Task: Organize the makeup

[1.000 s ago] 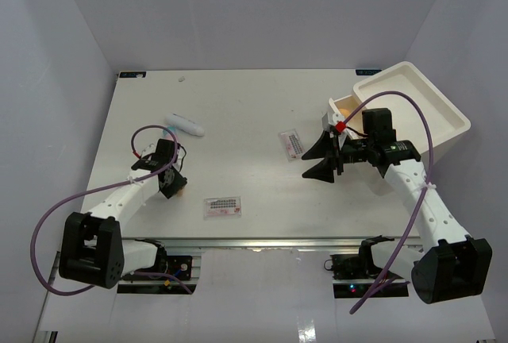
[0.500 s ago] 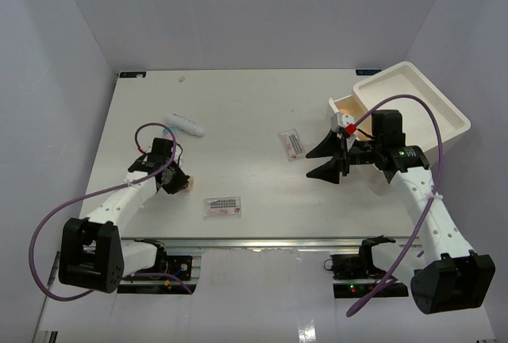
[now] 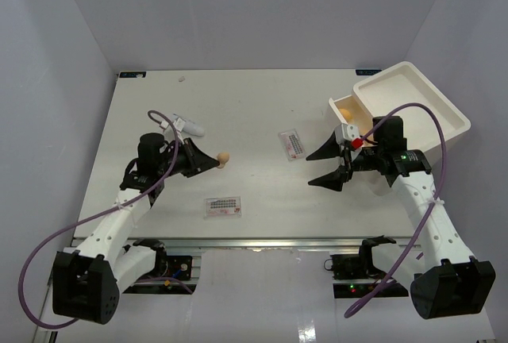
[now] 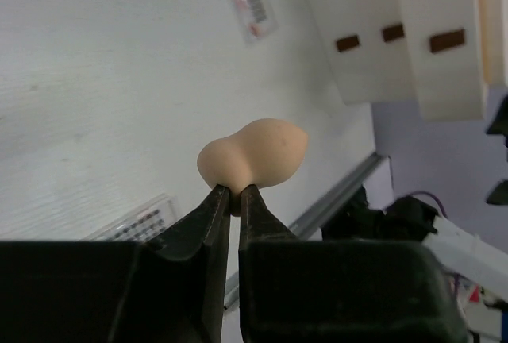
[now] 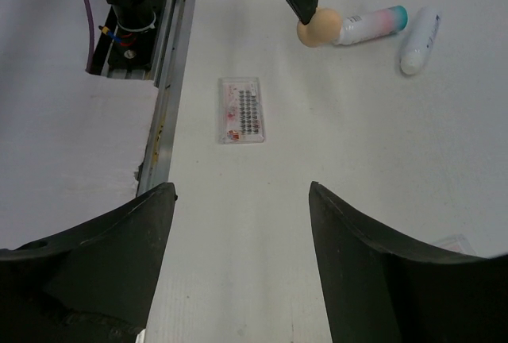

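The table looks passable mid-span; only a near packet and a far packet lie flat.

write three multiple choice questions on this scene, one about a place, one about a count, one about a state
1. Where does the white bin stand on the table?
A. far right corner
B. near left corner
C. centre

2. How many clear packets lie on the table?
A. one
B. two
C. four

3. What state is the left gripper in?
A. open and empty
B. shut on a packet
C. shut on the tan sponge

Answers:
1 A, the top view shows it at the table's far right corner.
2 B, one lies near the front edge and another lies nearer the bin.
3 C, its fingertips pinch the sponge's middle, held off the table.
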Available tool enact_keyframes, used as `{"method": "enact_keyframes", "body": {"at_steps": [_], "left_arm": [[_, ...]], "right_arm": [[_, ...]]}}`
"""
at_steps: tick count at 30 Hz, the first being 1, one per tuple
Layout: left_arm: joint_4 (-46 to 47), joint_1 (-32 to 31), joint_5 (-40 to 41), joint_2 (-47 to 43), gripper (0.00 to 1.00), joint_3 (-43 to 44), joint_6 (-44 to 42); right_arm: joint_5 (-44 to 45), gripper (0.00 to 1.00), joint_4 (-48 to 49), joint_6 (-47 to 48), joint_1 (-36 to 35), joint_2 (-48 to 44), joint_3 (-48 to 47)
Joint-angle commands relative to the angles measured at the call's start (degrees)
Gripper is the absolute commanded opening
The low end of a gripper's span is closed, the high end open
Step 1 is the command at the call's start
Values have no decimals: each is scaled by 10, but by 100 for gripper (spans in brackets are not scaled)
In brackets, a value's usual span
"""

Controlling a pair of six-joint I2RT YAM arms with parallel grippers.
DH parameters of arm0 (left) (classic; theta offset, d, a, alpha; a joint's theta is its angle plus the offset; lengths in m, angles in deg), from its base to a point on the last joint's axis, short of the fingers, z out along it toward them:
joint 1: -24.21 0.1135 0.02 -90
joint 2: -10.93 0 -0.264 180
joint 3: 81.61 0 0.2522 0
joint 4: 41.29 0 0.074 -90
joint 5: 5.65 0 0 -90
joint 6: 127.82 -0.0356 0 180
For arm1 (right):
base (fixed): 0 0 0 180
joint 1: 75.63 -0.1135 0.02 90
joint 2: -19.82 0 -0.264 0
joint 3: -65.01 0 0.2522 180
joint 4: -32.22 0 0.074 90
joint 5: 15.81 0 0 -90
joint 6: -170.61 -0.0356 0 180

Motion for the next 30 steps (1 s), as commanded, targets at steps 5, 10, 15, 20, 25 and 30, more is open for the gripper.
{"method": "enact_keyframes", "body": {"at_steps": [5, 10, 15, 20, 25, 30], "left_arm": [[148, -122, -242, 117, 0, 82, -5], [159, -185, -234, 176, 0, 134, -10], [167, -212, -232, 207, 0, 162, -14], [176, -226, -229, 221, 0, 170, -13], [177, -229, -228, 229, 0, 171, -16], [179, -229, -229, 239, 0, 178, -16]], "right_arm": [[133, 77, 32, 91, -158, -15, -18], [216, 78, 47, 58, -229, 24, -41], [261, 82, 69, 13, -244, 55, -70], [269, 81, 99, -20, -246, 62, -73], [261, 73, 109, -31, -248, 68, -73], [259, 57, 112, -38, -250, 75, -74]]}}
